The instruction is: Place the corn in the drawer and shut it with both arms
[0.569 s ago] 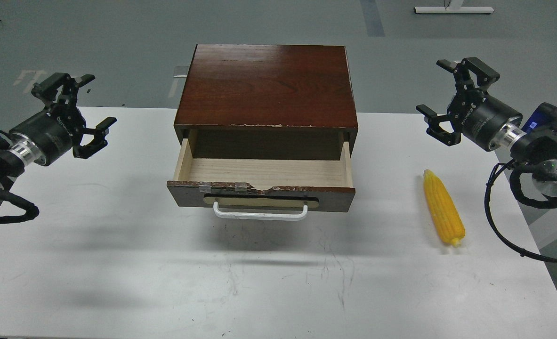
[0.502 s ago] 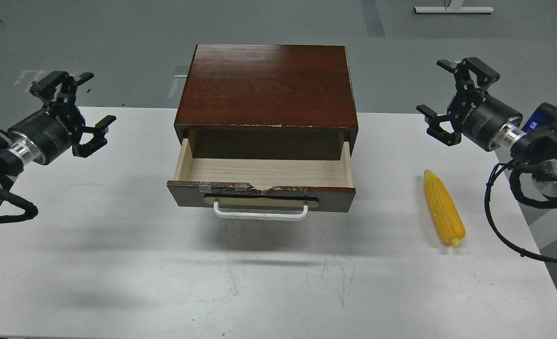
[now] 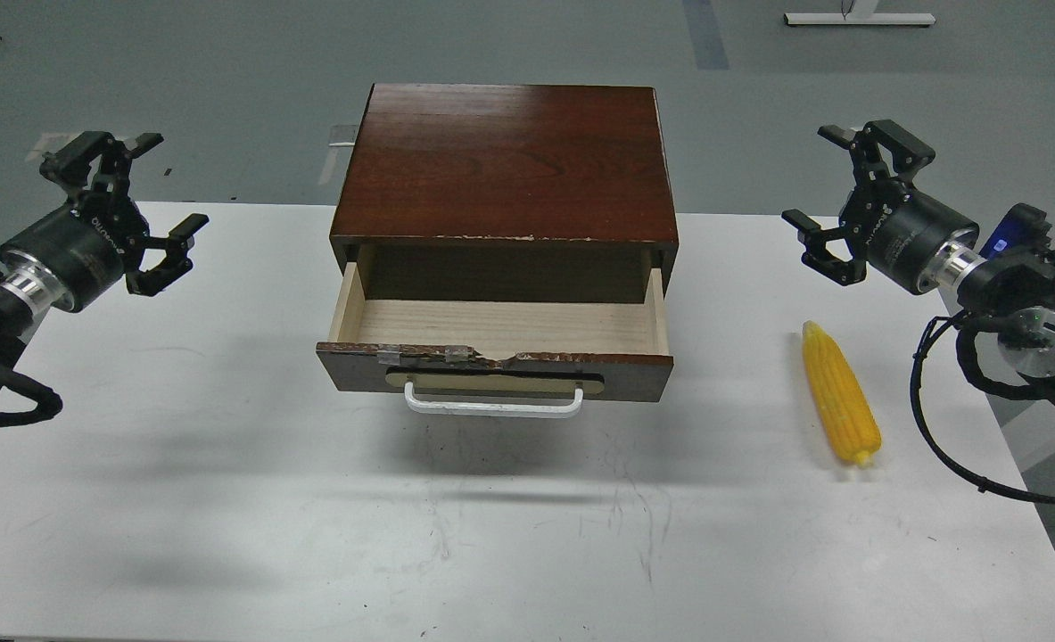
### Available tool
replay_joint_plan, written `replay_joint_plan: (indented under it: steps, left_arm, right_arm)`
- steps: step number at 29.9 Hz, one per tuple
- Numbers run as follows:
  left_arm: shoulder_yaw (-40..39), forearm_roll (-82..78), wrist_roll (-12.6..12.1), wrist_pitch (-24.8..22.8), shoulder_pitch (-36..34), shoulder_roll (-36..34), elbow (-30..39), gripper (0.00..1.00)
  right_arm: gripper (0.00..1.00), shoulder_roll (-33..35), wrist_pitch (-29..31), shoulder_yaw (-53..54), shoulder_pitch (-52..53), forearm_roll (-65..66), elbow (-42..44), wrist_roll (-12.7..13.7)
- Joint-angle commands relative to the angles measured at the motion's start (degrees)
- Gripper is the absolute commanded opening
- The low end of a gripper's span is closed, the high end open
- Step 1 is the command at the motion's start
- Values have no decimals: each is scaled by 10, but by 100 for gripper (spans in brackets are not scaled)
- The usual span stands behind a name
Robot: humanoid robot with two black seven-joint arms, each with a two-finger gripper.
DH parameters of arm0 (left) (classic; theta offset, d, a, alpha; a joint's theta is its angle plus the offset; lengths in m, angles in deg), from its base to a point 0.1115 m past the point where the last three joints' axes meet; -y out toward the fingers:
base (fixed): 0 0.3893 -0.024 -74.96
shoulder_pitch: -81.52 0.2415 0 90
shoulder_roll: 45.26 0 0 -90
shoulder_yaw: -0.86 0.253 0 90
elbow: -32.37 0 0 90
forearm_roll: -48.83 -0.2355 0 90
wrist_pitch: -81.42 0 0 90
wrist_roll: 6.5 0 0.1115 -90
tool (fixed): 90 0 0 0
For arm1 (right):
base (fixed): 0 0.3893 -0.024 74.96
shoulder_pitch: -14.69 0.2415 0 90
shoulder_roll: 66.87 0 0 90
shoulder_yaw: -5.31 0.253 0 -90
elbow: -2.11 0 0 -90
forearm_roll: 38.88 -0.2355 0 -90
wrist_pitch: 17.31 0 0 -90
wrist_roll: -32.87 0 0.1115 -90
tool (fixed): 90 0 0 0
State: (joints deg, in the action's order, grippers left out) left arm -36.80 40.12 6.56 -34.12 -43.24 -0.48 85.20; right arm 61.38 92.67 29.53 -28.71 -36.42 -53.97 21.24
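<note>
The yellow corn [image 3: 840, 393] lies on the white table at the right, its tip pointing away from me. The drawer [image 3: 496, 372] of the dark brown cabinet [image 3: 506, 160] is pulled out; its pale wood inside holds nothing, and its white bar handle [image 3: 492, 404] faces me. My right gripper [image 3: 820, 178] is open and empty, held in the air above and behind the corn. My left gripper [image 3: 157, 180] is open and empty, held in the air far left of the drawer.
The white table [image 3: 224, 499] runs wide in front of the drawer. Its right edge lies close to the corn. Black cables [image 3: 946, 428] hang from my right arm beside that edge. Grey floor lies behind the cabinet.
</note>
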Motion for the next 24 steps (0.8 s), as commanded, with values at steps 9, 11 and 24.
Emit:
replay_joint_plan:
  steps: [9, 11, 24]
  left_arm:
    - [8, -10, 1, -4, 13, -3, 17, 98]
    - [7, -9, 0, -1, 13, -4, 28, 98]
    - [8, -10, -2, -6, 8, -7, 28, 98]
  right_arm:
    - [100, 7, 1, 1, 2, -4, -4, 19]
    - [100, 7, 1, 1, 1, -4, -4, 18]
    - [100, 17, 9, -1, 0, 1, -8, 36]
